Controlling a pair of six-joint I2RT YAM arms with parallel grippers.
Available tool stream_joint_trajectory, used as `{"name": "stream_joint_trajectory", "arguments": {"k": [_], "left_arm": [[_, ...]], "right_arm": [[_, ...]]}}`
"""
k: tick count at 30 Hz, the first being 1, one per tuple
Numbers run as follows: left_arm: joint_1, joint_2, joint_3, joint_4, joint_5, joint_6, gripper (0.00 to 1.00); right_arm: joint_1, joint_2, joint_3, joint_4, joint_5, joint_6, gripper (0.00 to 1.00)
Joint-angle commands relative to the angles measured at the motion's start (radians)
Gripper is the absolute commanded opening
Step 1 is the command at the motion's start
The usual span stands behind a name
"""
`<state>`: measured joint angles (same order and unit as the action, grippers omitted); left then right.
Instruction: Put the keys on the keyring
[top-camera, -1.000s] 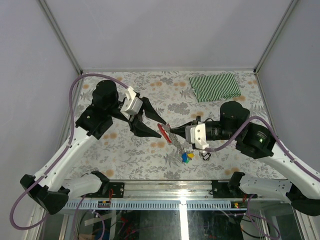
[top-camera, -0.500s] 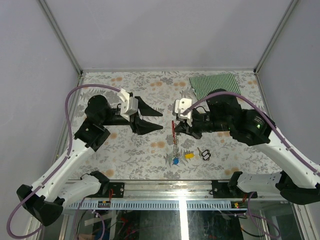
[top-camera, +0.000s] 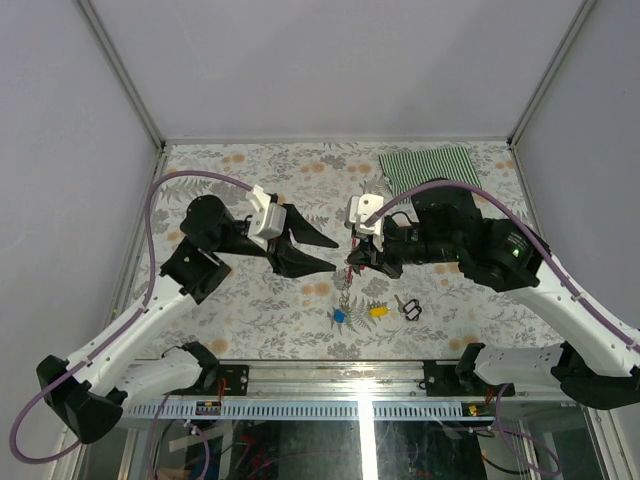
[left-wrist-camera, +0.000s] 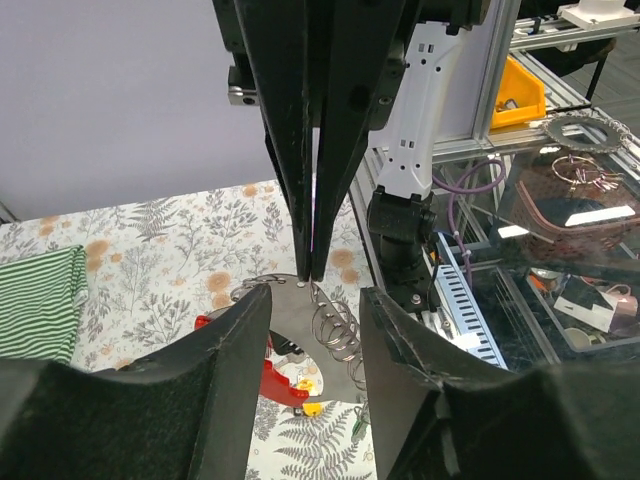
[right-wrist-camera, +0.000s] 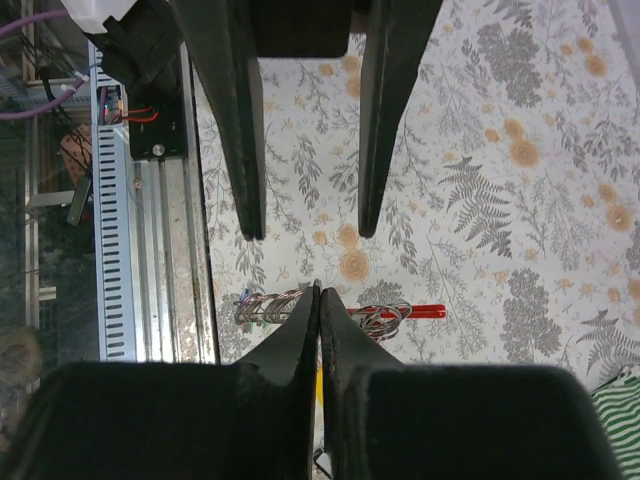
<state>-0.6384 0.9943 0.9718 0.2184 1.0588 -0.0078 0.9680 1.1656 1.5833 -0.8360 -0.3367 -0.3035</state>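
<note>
Keyring (top-camera: 345, 284): pinched mid-chain in the clenched right gripper (right-wrist-camera: 320, 296), centre of the top view. It is held up so the chain hangs free and the red clip (right-wrist-camera: 428, 312) juts sideways, probably for threading.
Left gripper (top-camera: 334, 254): jaws apart, empty, just beside the clip, likely to steady it.
Blue key (top-camera: 338, 316): below the chain end; attachment unclear.
Yellow key (top-camera: 378, 311): loose on table (top-camera: 270, 310), lower centre.

Keys (top-camera: 378, 311) before keyring (top-camera: 346, 285), cloth (top-camera: 425, 165) behind
</note>
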Motion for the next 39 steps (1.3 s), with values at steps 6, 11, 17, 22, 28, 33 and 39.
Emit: {"name": "stream_joint_trajectory", "arguments": {"k": [6, 11, 17, 22, 28, 33, 39], "left_arm": [[-0.032, 0.051, 0.032, -0.055, 0.004, 0.068, 0.36], [-0.037, 0.062, 0.039, -0.060, 0.000, 0.073, 0.33], [-0.039, 0.065, 0.054, -0.060, 0.011, 0.075, 0.32], [-0.044, 0.060, 0.052, -0.060, 0.012, 0.077, 0.30], [-0.047, 0.065, 0.052, -0.073, 0.007, 0.086, 0.22], [-0.050, 0.066, 0.055, -0.104, -0.005, 0.104, 0.09], [-0.050, 0.056, 0.055, -0.112, -0.016, 0.099, 0.00]], "right_arm": [[0.007, -0.049, -0.008, 0.161, -0.059, -0.021, 0.00], [0.006, -0.052, -0.021, 0.173, -0.065, -0.022, 0.00], [0.006, -0.049, -0.034, 0.173, -0.058, -0.028, 0.00], [0.007, -0.050, -0.038, 0.176, -0.051, -0.029, 0.00], [0.006, -0.053, -0.045, 0.198, -0.058, -0.020, 0.00], [0.006, -0.061, -0.053, 0.221, -0.062, -0.010, 0.00], [0.007, -0.069, -0.071, 0.247, -0.064, 0.004, 0.03]]}}
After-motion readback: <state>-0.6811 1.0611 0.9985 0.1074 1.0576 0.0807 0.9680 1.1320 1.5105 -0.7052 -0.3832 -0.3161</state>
